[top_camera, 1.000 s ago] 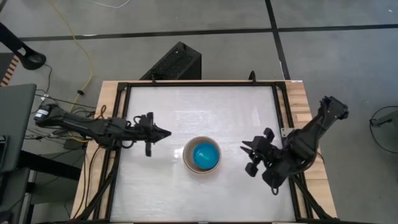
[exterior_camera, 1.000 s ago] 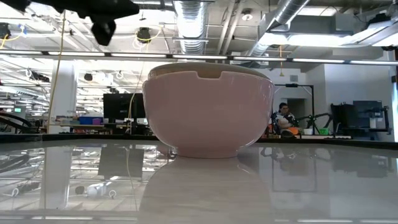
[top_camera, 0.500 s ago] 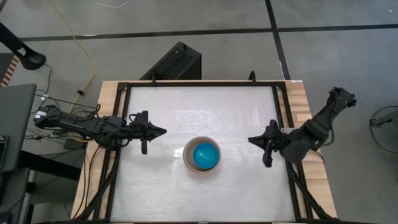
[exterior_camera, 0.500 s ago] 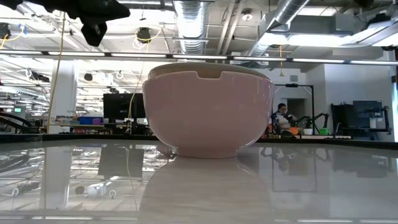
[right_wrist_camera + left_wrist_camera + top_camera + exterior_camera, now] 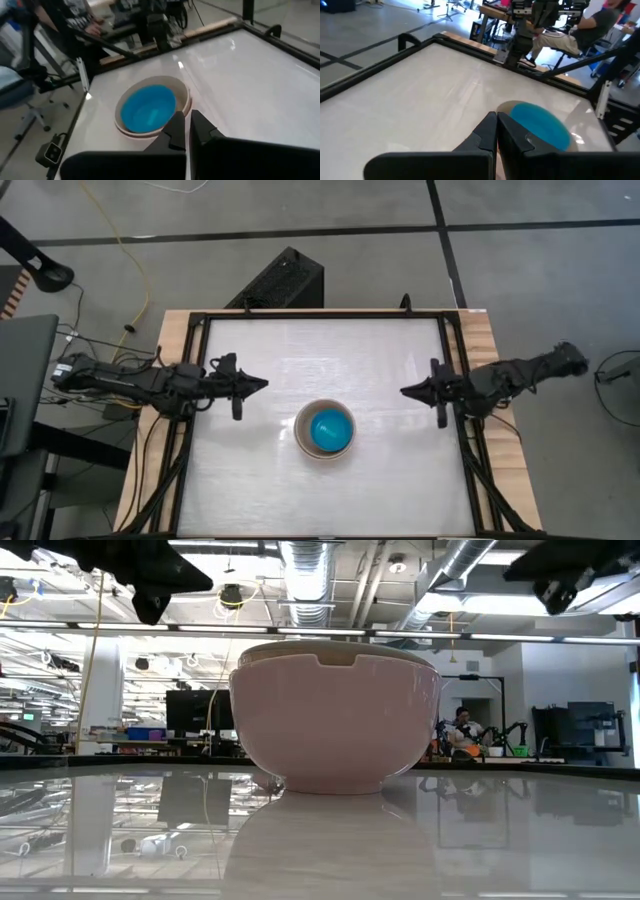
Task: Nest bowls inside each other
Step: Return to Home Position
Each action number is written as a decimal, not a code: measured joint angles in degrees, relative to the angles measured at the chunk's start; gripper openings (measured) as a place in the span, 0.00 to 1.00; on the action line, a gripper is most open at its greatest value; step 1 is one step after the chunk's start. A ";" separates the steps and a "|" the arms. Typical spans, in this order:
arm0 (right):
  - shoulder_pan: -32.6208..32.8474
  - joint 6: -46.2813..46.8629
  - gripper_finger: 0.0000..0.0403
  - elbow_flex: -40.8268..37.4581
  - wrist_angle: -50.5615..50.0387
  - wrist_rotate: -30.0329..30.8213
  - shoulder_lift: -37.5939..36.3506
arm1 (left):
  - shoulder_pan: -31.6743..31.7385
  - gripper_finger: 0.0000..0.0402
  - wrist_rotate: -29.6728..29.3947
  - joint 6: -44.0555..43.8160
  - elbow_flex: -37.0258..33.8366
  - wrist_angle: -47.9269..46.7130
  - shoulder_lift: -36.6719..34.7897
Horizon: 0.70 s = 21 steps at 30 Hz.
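The bowls stand nested in one stack [image 5: 325, 430] near the table's middle. A teal-blue bowl [image 5: 147, 107] sits innermost, and cream and beige rims [image 5: 186, 97] ring it. In the low view the large outer bowl [image 5: 335, 715] rests on its foot on the white table. My left gripper [image 5: 262, 385] hovers shut to the left of the stack, pointing at it [image 5: 496, 116]. My right gripper [image 5: 405, 391] hovers shut to the right of the stack, near the right rail [image 5: 186, 114]. Neither gripper holds anything.
Black frame rails [image 5: 452, 360] border the white tabletop [image 5: 330, 350]. A black box [image 5: 285, 280] stands on the floor behind the far edge. People sit at desks beyond the table [image 5: 580, 30]. Bare tabletop surrounds the stack.
My right gripper has shut and drawn away from the stack toward the table's right and far edges, its arm folding out over the right rail and the gripper levelling. My left gripper has backed slightly toward the left edge. The stack has stayed still.
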 joint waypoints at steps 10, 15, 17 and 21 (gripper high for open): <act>-11.12 -4.95 0.00 -9.93 6.95 -10.26 -7.52 | 9.92 0.00 7.47 5.30 -4.15 2.29 0.02; -14.76 -4.78 0.00 -14.43 10.17 -15.99 -8.13 | 14.19 0.00 14.23 3.80 -10.37 9.31 0.00; -15.93 -4.84 0.00 -15.54 11.17 -17.41 -8.13 | 15.27 0.00 15.42 3.56 -12.68 13.26 -0.03; -18.16 -4.96 0.00 -18.36 12.58 -19.34 -8.15 | 16.74 0.00 15.82 3.97 -16.71 18.83 -0.04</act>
